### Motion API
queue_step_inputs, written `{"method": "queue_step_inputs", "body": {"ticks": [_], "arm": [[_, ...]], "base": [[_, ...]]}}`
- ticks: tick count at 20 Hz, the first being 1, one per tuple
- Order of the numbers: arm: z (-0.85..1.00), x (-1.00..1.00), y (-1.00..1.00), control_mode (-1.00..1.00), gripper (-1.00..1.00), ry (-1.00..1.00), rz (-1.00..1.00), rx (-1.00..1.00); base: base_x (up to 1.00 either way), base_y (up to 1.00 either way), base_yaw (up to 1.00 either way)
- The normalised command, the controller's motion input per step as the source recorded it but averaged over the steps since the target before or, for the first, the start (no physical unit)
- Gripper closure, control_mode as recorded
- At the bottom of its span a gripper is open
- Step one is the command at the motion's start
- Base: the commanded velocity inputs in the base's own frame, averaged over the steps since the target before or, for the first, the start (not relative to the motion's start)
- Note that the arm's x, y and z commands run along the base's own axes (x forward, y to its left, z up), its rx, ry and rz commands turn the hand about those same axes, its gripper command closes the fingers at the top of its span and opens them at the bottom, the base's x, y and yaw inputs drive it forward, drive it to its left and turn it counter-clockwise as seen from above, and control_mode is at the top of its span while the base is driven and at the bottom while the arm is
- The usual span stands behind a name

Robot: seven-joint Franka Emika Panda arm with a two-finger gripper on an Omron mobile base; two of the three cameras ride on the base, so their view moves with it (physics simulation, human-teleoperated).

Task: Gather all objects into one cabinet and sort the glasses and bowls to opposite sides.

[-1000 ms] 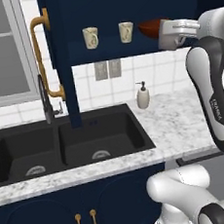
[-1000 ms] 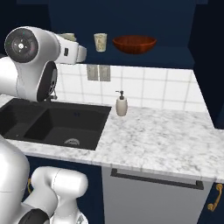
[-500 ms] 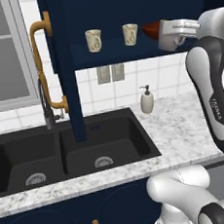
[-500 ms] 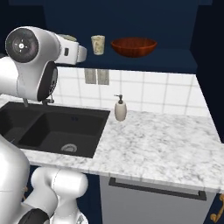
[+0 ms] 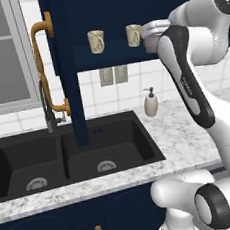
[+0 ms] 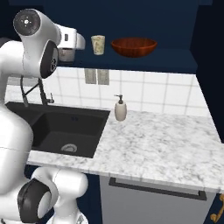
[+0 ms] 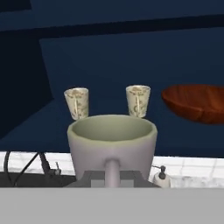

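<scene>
Two cups (image 7: 76, 103) visible — mug (image 7: 112, 148) hides fingers (image 7: 127, 177), bowl (image 7: 197, 103) cut off.

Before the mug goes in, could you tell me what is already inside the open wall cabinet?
Inside the cabinet, two cream cups stand left of the red-brown bowl. The mug in the hand covers the shelf's near edge.

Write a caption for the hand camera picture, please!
Gripper holds a grey mug before the cabinet shelf with two cream cups and a red-brown bowl.
</scene>
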Motion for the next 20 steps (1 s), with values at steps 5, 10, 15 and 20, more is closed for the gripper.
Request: {"method": "queue_step_inputs", "body": {"ticks": [5, 10, 15, 20], "arm": [[-0.09, 0.9, 0.23, -1.0, 1.0, 0.01, 0.02, -0.16], [-0.23, 0.84, 0.15, -1.0, 1.0, -0.11, 0.0, -0.07], [-0.14, 1.0, 0.01, -1.0, 1.0, -0.04, 0.0, 0.02], [-0.33, 1.0, 0.0, -1.0, 1.0, 0.07, 0.0, 0.13]], "base": [[0.0, 0.0, 0.0], [0.0, 0.0, 0.0], [0.0, 0.0, 0.0], [0.0, 0.0, 0.0]]}}
